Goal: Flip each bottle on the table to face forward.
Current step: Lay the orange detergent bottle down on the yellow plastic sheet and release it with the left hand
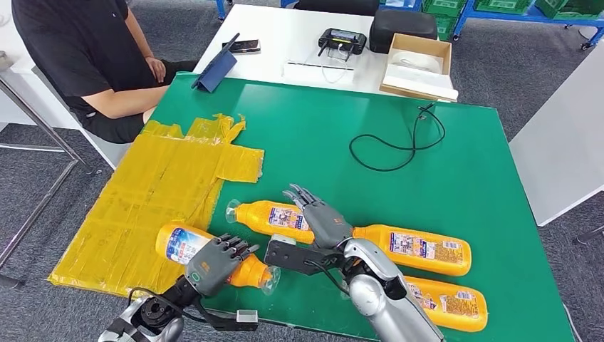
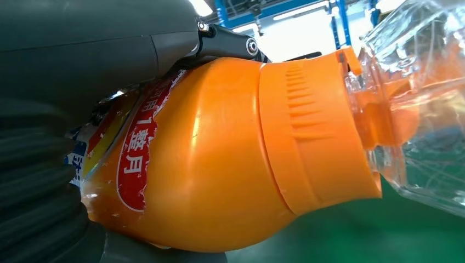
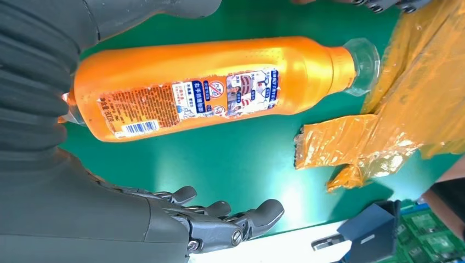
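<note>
Four orange plastic bottles with clear caps lie on their sides on the green table [image 1: 456, 157]. The nearest on the left, the held bottle [image 1: 186, 246], rests partly on the crumpled yellow sheet [image 1: 157, 192] with its clear cap pointing right and a blue-and-white label facing up near its base; the left hand [image 1: 214, 263] wraps over its neck end, fingers curled around the orange shoulder. In the left wrist view this bottle [image 2: 219, 153] shows a torn red label with white characters, a ribbed orange collar and the transparent cap. Just beyond it lies the middle bottle [image 1: 267, 216], cap pointing left towards the sheet, its label with small print and pictures turned upward; the right wrist view shows the same bottle [image 3: 208, 87] with a barcode near its base. The right hand [image 1: 317, 214] hovers above this bottle's base end, fingers spread and straight, holding nothing. To the right, a long bottle [image 1: 420, 249] lies with its printed label up, and a fourth bottle [image 1: 449, 303] lies just nearer than it. A black cable [image 1: 399, 142] loops on the far part of the table, and a person [image 1: 85, 57] sits at the far left.
</note>
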Robot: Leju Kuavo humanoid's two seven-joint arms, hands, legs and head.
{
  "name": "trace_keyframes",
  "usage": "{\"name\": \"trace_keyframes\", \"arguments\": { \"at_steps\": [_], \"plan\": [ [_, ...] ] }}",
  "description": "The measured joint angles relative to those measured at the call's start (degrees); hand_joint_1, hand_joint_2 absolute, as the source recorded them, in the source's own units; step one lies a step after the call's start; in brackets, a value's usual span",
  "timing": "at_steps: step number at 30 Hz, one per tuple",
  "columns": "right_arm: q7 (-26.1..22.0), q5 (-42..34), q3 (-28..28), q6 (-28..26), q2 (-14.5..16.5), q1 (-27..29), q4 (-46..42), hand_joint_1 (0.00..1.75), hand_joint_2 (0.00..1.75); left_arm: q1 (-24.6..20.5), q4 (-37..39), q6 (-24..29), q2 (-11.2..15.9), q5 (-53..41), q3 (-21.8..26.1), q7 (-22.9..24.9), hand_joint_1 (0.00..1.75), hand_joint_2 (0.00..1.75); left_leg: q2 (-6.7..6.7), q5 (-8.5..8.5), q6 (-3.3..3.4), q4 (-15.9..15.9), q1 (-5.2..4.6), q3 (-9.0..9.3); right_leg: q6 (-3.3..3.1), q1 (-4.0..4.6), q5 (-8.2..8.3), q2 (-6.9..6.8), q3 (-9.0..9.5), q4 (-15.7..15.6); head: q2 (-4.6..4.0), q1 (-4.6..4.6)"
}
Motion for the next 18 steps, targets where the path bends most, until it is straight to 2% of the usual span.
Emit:
{"name": "trace_keyframes", "arguments": {
  "at_steps": [6, 9, 10, 13, 15, 18],
  "plan": [
    [0.04, 0.1, 0.01, 0.07, 0.4, -0.96, 1.96, 0.0, 1.75, -1.72, 2.2, 0.08, 0.14, 0.25, -1.42, -0.02, 1.75, 1.75, -0.06, 0.04, 0.04, -0.01, -0.01, 0.04, -0.01, 0.0, 0.0, -0.04, 0.06, -0.01, 0.0, 0.0],
    [0.55, 0.84, 0.04, 0.64, 0.67, -2.03, 3.38, 0.0, 1.75, -2.6, 3.33, -0.36, 0.1, 1.05, -2.37, -0.16, 0.44, 1.75, -0.1, 0.15, 0.05, -0.01, -0.01, 0.06, 0.01, 0.0, 0.03, -0.1, 0.07, -0.01, 0.0, 0.01],
    [0.8, 1.13, 0.04, 0.96, 0.9, -2.74, 4.28, 0.0, 1.75, -3.13, 3.97, -0.51, 0.02, 1.39, -2.92, -0.09, 0.0, 1.31, -0.13, 0.19, 0.05, -0.01, -0.01, 0.07, 0.01, 0.0, 0.05, -0.14, 0.07, -0.01, 0.0, 0.01],
    [1.36, 1.89, 0.08, 2.13, 1.85, -5.3, 7.94, 0.0, 1.75, -4.89, 6.11, -0.91, -0.59, 3.35, -4.7, 0.19, 0.0, 0.0, -0.19, 0.28, 0.1, -0.02, -0.01, 0.15, -0.03, 0.0, 0.09, -0.27, 0.04, -0.01, 0.0, 0.02],
    [1.75, 2.47, 0.16, 3.39, 2.44, -7.06, 11.06, 0.0, 1.75, -5.95, 7.27, -2.41, -1.01, 7.4, -5.51, -1.21, 0.0, 0.0, -0.19, 0.33, 0.12, -0.02, 0.0, 0.18, -0.06, 0.0, 0.15, -0.29, 0.08, -0.01, 0.0, 0.02],
    [2.56, 3.98, 0.64, 5.92, 2.9, -9.56, 17.02, 0.0, 1.75, -6.98, 7.88, -8.79, -1.69, 18.71, -5.6, -6.29, 0.0, 0.0, -0.19, 0.46, 0.09, -0.01, -0.01, 0.11, 0.02, -0.01, 0.31, -0.3, 0.16, -0.01, 0.0, 0.01]
  ]
}}
